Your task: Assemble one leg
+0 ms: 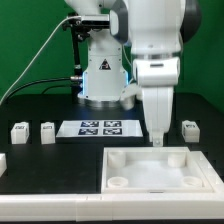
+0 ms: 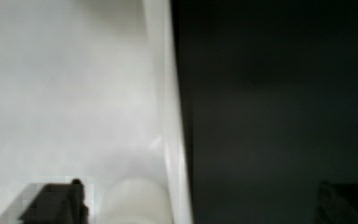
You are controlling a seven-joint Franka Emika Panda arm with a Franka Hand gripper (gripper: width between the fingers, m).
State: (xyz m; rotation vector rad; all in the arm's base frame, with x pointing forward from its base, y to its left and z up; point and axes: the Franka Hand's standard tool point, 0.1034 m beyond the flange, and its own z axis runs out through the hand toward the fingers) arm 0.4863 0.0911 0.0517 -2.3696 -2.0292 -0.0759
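**Hovering at the tray's far rim, jaws wide and empty**

Your white robot arm reaches straight down with the wrist vertical. Its fingertips are at the far rim of the large white square tray-like piece with round corner sockets; you cannot tell whether they touch it. In the wrist view the two dark fingertips stand far apart, so the jaws are spread wide and hold nothing. The tray's pale edge and the black table show between them.

The small white plastic block-shaped leg with a black-and-white tag stands on the table near the fingers, on the exterior view's right. No writing is readable: the tags are too small, and the triangular black-and-white sign on the arm's base is blurred.

A second white peg and a third white peg sit well apart on the exterior view's left, beside the flat white marker board.
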